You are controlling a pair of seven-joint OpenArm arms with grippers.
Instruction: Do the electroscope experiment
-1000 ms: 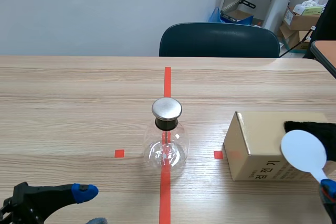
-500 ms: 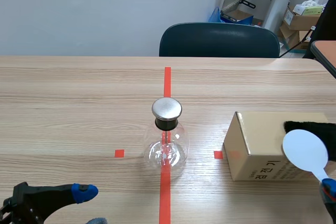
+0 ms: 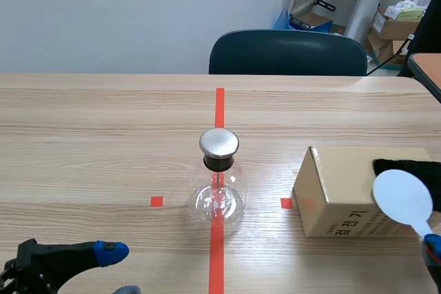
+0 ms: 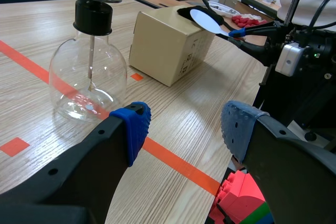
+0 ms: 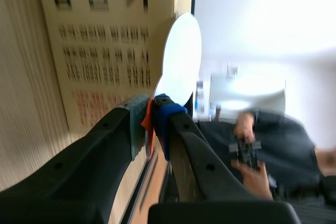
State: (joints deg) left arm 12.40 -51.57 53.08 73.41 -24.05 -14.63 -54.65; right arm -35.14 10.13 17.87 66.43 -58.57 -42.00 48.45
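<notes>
The electroscope [image 3: 218,180], a clear glass flask with a black neck and a round metal cap, stands on the red tape line at the table's middle; it also shows ahead of my left gripper as the electroscope [image 4: 90,72]. My right gripper [image 3: 433,249] at the lower right is shut on the handle of a white round paddle [image 3: 403,197]. The paddle [image 5: 180,59] rises from between my right gripper [image 5: 149,116] fingers, in front of the cardboard box [image 3: 355,191]. My left gripper [image 4: 181,127] stands open low at the front left, nothing between its fingers.
A black cloth [image 3: 413,169] lies on top of the cardboard box [image 4: 170,43]. A dark chair [image 3: 288,53] stands behind the far table edge. Coloured blocks [image 4: 239,203] lie below the table's near edge in the left wrist view.
The white paddle has drifted slightly to the right in my right gripper. The left arm and the electroscope have not moved.
</notes>
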